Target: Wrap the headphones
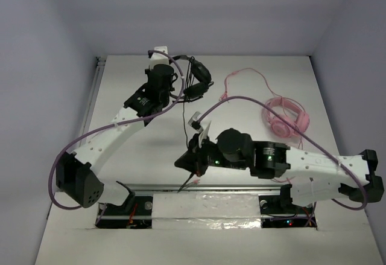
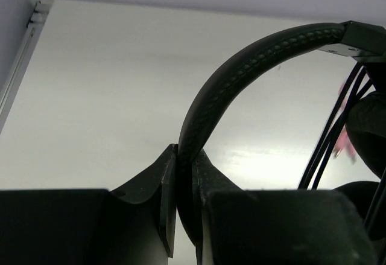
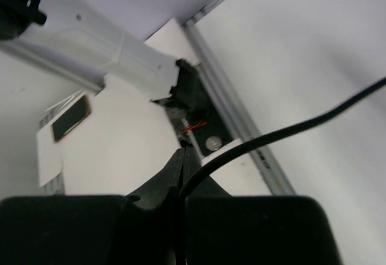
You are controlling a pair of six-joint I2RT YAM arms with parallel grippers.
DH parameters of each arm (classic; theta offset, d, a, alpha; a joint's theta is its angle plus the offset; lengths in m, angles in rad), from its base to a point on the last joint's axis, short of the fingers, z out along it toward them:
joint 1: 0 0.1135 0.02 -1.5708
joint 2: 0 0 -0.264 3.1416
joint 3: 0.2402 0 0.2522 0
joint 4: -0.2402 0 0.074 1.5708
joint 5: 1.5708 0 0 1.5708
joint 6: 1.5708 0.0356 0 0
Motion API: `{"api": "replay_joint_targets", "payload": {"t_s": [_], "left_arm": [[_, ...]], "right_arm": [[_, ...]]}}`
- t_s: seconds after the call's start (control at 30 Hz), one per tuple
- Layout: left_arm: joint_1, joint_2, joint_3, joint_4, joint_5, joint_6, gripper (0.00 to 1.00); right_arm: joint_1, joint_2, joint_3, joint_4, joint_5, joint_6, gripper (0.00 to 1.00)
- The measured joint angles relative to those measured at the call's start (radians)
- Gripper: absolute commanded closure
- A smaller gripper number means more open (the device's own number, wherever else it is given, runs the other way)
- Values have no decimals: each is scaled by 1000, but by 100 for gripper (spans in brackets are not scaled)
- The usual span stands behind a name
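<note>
The black headphones (image 1: 199, 79) hang at the back of the table, held off it by my left gripper (image 1: 176, 79). In the left wrist view the padded headband (image 2: 241, 72) arcs up out of the left gripper (image 2: 184, 165), which is shut on it. Several cable strands (image 2: 330, 135) hang beside an earcup (image 2: 369, 129) at the right. The thin black cable (image 1: 184, 120) runs down toward my right gripper (image 1: 188, 179), near the table's front. In the right wrist view that gripper (image 3: 183, 156) is shut on the cable (image 3: 271, 138).
The pink headphones (image 1: 284, 118) lie at the right with their pink cable (image 1: 244, 78) looping toward the back. A metal rail (image 1: 205, 188) and the arm bases run along the front edge. A white wall edge (image 1: 90, 96) bounds the left side.
</note>
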Motion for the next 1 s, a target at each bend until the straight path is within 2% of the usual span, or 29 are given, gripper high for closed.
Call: {"api": "replay_joint_targets", "payload": {"t_s": [0.17,0.33,0.67,1.0], "left_arm": [[-2,30,-16,-71,52,43,100],[-9,-16,-124,-97,180,62,100],[-128,-89,-274,-195,437,114,100],[-129,-207,-323,-192,626,130,100]], "right_arm": [[0,-63,117,-219,161,-82,100],[-21,-103,153,-365,319,-153,100],[-208,-82,195,-431,483,-286,100],[-351,-36,145,-424,613,-349,100]]}}
